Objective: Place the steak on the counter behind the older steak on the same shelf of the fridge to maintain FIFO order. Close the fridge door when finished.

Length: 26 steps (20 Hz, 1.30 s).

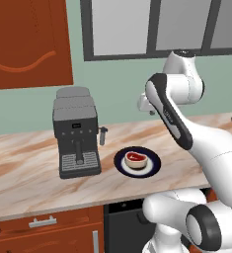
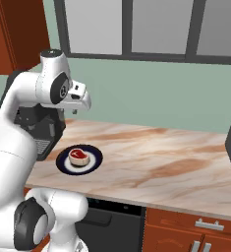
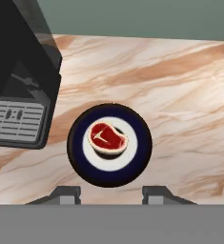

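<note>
Positioned high above the table [image 1: 33,183], with the tool [image 3: 111,193] aimed downward at the plate [image 3: 77,157]. Spread apart at the fingertips [image 3: 66,193], with a wide gap and nothing between them. Judged to be a pre-grasp hover: height retained so that a straight descent onto the target remains possible.

Located on the plate: the steak [image 3: 107,138], resting near the plate's centre, slightly off toward the coffee machine [image 1: 76,133]. Red centre up, pale fat rim visible all round. Served on a raised dish, hence clear of the marbled surface and easier to pinch from the sides than if lying flat on stone.

Relative to the tool: directly ahead along the approach line, roughly centred between the two tips in the hand view, well apart from them. No contact yet. In the left base view, plate and steak [image 1: 136,159] lie just beside the coffee machine, near the front edge of the table. In the right base view, steak [image 2: 78,157] sits below and slightly forward of the wrist.

Judged requirement for the next move: lower vertically, keep the tips straddling the meat, avoid striking the plate rim. Risk judged: small, soft item, likely to slip if pinched only at the fat edge.
</note>
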Available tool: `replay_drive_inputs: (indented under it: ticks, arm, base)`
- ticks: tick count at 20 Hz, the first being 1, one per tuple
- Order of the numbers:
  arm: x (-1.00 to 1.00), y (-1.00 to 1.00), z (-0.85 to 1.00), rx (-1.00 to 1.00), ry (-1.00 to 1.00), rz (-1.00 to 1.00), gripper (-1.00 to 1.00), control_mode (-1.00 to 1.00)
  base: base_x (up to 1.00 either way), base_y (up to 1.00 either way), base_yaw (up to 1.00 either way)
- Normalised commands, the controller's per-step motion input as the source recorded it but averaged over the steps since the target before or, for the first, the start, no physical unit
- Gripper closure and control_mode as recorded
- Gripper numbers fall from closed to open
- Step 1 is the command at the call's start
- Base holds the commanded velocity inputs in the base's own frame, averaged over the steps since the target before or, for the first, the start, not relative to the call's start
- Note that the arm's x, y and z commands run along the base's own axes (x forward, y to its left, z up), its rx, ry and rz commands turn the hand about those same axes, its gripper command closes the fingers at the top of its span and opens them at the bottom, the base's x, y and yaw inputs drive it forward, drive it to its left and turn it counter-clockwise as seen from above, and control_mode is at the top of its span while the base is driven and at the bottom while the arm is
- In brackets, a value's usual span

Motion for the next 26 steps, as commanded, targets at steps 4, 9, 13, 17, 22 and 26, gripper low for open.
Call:
replay_drive_inputs:
  ticks: [4, 9, 13, 17, 22, 26]
  arm:
    - [-0.08, 0.00, -0.14, -0.01, -0.01, 0.00, -1.00, -1.00]
    - [-0.02, 0.03, -0.82, -0.05, 0.07, 0.03, -1.00, -1.00]
    - [-0.14, 0.00, -0.74, -0.01, 0.00, 0.31, -1.00, -1.00]
    - [0.01, -0.19, -0.10, 0.00, -0.09, 0.41, -1.00, -1.00]
    - [0.01, -0.04, -0.43, 0.00, -0.03, 0.49, -1.00, -1.00]
    - [0.31, 0.01, -0.44, 0.00, 0.01, 0.42, -1.00, -1.00]
  base:
    - [0.00, 0.00, 0.00]
    - [0.00, 0.00, 0.00]
    - [0.00, 0.00, 0.00]
    - [0.00, 0.00, 0.00]
    - [0.00, 0.00, 0.00]
    - [0.00, 0.00, 0.00]
